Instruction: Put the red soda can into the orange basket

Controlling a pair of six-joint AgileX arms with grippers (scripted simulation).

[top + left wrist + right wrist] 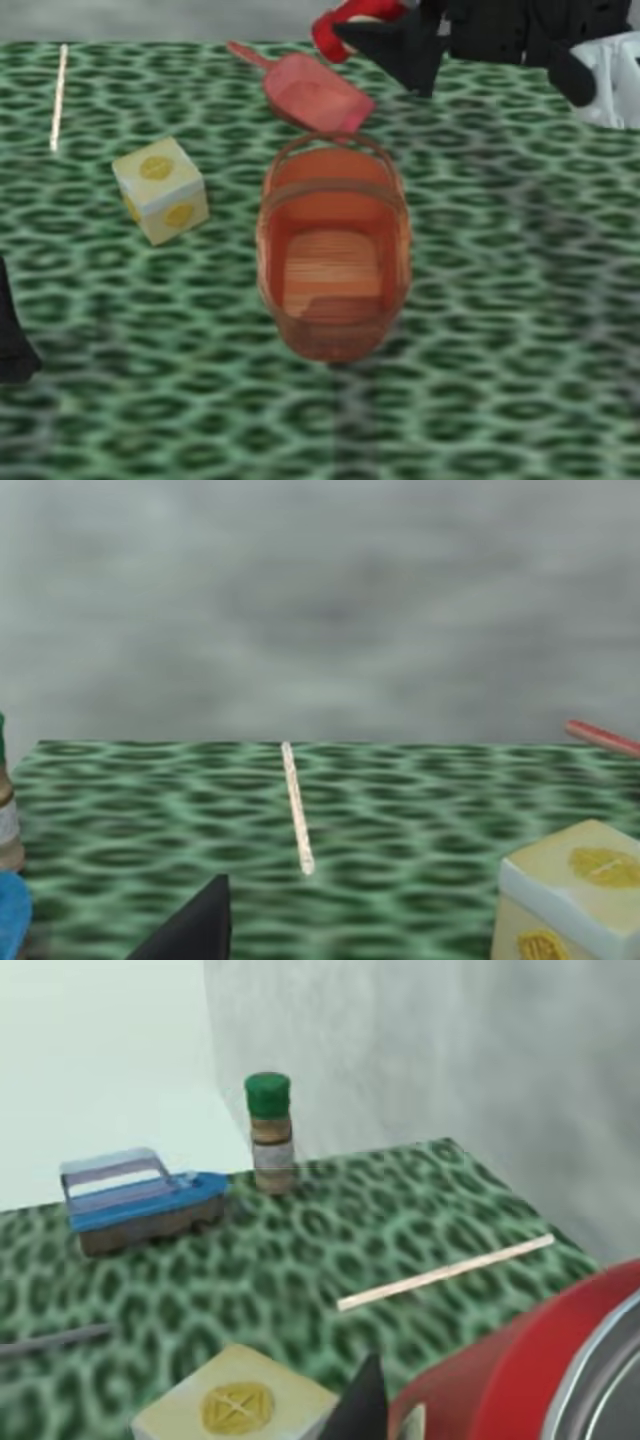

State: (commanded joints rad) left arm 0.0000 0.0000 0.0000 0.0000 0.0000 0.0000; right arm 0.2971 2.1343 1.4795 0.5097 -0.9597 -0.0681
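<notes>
Right gripper (385, 40) at top view's far edge, right of centre, fingers clamped on red soda can (345, 25); can fills near corner of right wrist view, silver rim showing. Just below gripper: pink scoop (312, 92). Beyond scoop, toward table's near side: orange basket (333, 255), upright, handle arched across, slatted floor bare; can well apart from it, not inside. Farther left of gripper: cream cube with yellow discs (160, 190), then thin pale stick (59, 97). Left gripper (12, 345) parked at left edge; finger state cannot tell.
</notes>
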